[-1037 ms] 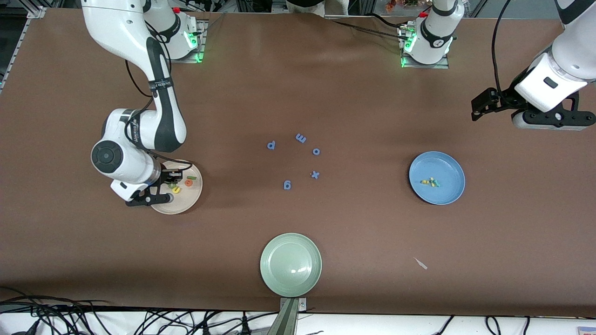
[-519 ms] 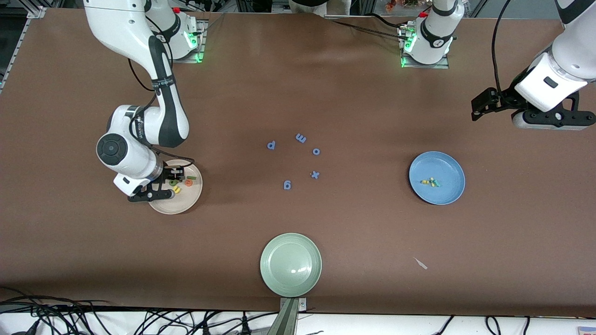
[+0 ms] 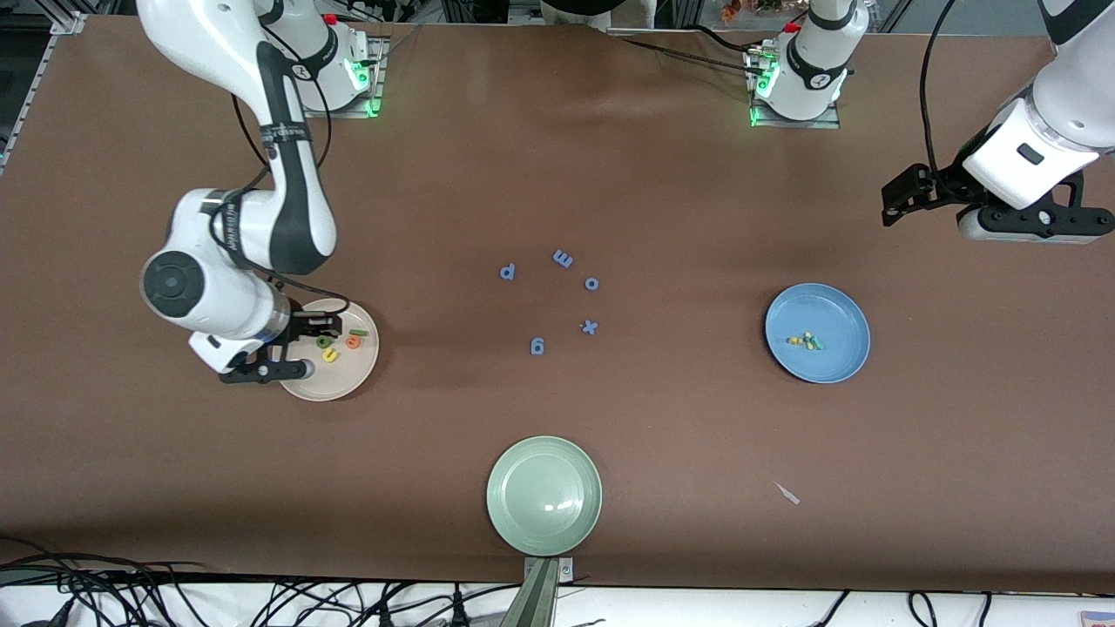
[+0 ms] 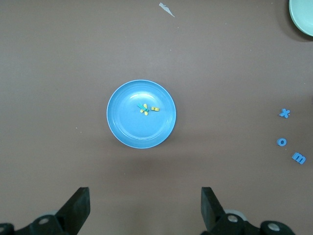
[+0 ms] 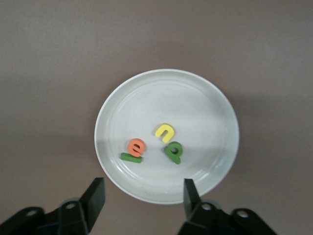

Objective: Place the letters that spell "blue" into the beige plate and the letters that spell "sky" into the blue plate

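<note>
The beige plate (image 3: 338, 380) (image 5: 195, 107) lies toward the right arm's end of the table. In it rest the dark green b (image 3: 324, 342) (image 5: 173, 152), yellow u (image 3: 330, 355) (image 5: 164, 131), orange e (image 3: 353, 342) (image 5: 136, 146) and green l (image 3: 358, 333) (image 5: 131, 157). My right gripper (image 3: 292, 350) (image 5: 144, 193) hangs open over the plate's edge, holding nothing. The blue plate (image 3: 832, 366) (image 4: 127, 122) toward the left arm's end holds a small cluster of yellow and teal letters (image 3: 806, 340) (image 4: 146, 108). My left gripper (image 3: 1019, 228) (image 4: 145, 205) waits open and empty, high over bare table.
All-blue letters lie mid-table: p (image 3: 508, 272), m (image 3: 563, 259), o (image 3: 591, 283), x (image 3: 590, 327) and a g (image 3: 537, 347). A pale green plate (image 3: 523, 522) (image 4: 303, 14) sits at the table edge nearest the front camera. A paper scrap (image 3: 787, 493) lies nearby.
My right gripper has opened and risen higher over the beige plate. The dark green b now lies uncovered in the plate. The left arm has not moved.
</note>
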`<control>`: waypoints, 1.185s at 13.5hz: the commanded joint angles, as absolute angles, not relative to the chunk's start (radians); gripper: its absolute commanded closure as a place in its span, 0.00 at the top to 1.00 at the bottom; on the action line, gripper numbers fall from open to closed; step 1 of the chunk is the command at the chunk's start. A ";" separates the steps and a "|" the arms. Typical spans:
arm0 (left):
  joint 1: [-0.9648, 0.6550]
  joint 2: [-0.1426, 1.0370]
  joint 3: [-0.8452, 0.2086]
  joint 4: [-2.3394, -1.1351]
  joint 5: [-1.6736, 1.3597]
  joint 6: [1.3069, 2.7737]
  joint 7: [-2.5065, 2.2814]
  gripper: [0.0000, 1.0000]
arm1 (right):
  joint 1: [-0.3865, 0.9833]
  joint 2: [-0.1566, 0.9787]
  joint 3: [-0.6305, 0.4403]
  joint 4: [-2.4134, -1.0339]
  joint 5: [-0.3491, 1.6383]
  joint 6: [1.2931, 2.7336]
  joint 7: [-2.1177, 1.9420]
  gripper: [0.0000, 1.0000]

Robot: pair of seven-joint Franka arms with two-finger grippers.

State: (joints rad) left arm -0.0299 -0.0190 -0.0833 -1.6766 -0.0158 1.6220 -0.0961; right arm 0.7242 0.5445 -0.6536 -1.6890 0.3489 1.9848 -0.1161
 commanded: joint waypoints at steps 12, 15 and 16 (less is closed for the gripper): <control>-0.029 -0.018 -0.086 -1.655 -0.040 1.600 -0.078 1.00 | 0.390 0.217 -0.329 -1.482 0.032 1.569 -0.067 1.00; -0.029 -0.017 -0.086 -1.655 -0.040 1.600 -0.078 1.00 | 0.246 0.143 -0.198 -1.497 0.015 1.516 -0.069 1.00; -0.029 -0.017 -0.086 -1.655 -0.040 1.600 -0.078 1.00 | 0.227 0.117 -0.181 -1.509 0.014 1.496 -0.068 1.00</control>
